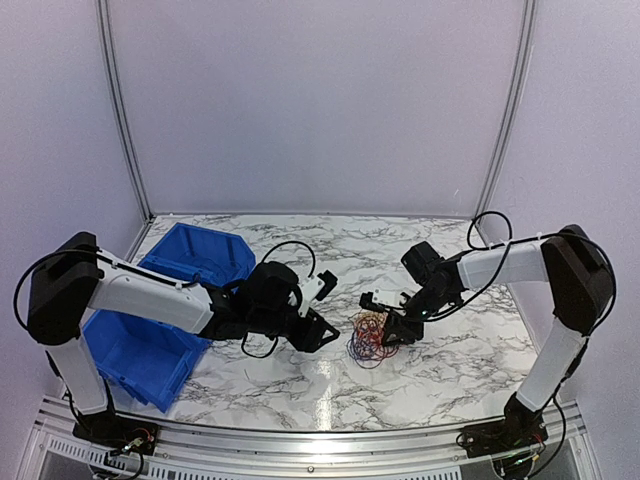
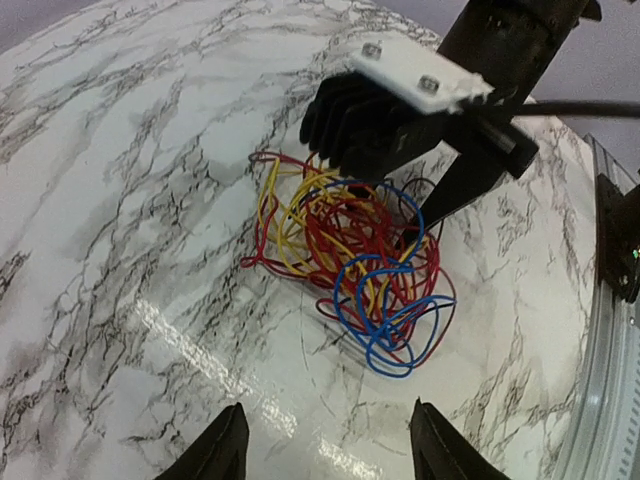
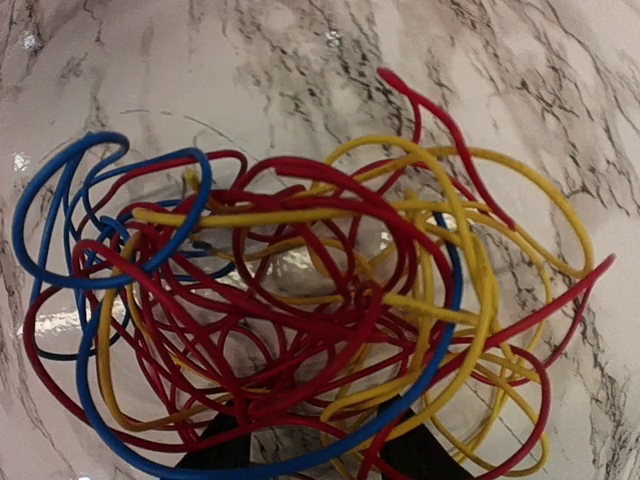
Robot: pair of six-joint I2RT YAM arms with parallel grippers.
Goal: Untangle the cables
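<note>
Cables (image 1: 368,338) lying tangled mid-table (image 1: 450,370), red, yellow, blue strands; right gripper (image 3: 312,455) reaching into tangle's right side, fingers spread around wires; left gripper (image 2: 328,450) hovering just left of tangle, fingers spread, gripping nothing.

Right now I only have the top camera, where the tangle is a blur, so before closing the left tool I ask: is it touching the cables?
Observer: No. The left wrist view shows the left tool open, the cables lying ahead of it, untouched.
Operator: And the other one?
Observer: The right wrist view shows the right tool with fingers apart, red, yellow and blue strands crossing the gap.
</note>
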